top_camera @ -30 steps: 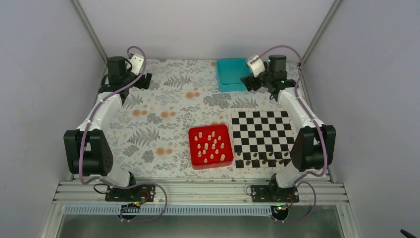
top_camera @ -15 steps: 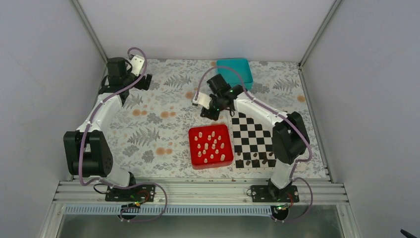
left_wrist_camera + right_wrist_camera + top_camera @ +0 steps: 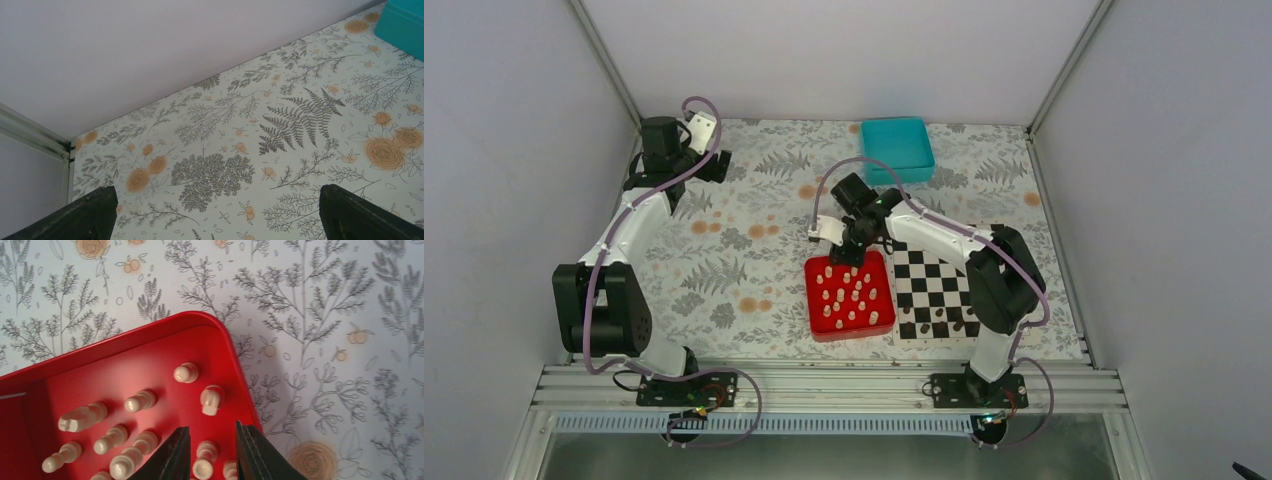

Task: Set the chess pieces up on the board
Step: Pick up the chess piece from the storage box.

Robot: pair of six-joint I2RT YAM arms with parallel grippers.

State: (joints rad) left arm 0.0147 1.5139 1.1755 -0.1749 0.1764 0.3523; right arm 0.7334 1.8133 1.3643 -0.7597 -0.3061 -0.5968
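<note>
The board (image 3: 924, 290) lies right of centre, partly under my right arm, with dark pieces (image 3: 939, 320) along its near row. Several cream chess pieces (image 3: 849, 295) stand in a red tray (image 3: 810, 300) just left of it. My right gripper (image 3: 852, 250) hovers over the tray's far edge. In the right wrist view its jaws (image 3: 212, 427) stand narrowly open above the red tray (image 3: 150, 330), with a cream piece (image 3: 204, 460) below the gap, untouched. My left gripper (image 3: 714, 165) is at the far left, wide open (image 3: 216, 189) over bare cloth.
A teal tray (image 3: 898, 148) sits at the far middle; its corner (image 3: 405, 20) shows in the left wrist view. A floral cloth (image 3: 744, 240) covers the table, and grey walls close in on three sides.
My right arm has swung from the teal tray at the back to the far edge of the red tray, and its jaws have narrowed. The left arm has not moved.
</note>
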